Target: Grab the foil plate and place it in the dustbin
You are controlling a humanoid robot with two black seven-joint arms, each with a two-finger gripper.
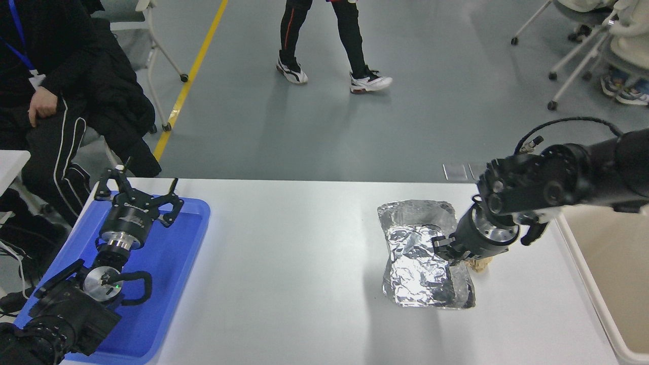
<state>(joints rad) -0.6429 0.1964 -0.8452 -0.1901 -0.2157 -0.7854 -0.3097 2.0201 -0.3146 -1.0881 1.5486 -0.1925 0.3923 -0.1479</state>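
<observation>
The right claw [446, 248] gripped the foil plate [423, 256] at its edge; next, carrying it rightward into the dustbin [598, 263].

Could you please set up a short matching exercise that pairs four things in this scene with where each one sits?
Things:
1. foil plate
2. dustbin
3. left gripper
4. tan paper ball

Places:
A. over the blue tray
B. at the table's right edge
C. right of the table's middle, at the right gripper
D. beside the plate's right edge

Pairs: 1-C, 2-B, 3-A, 4-D
</observation>
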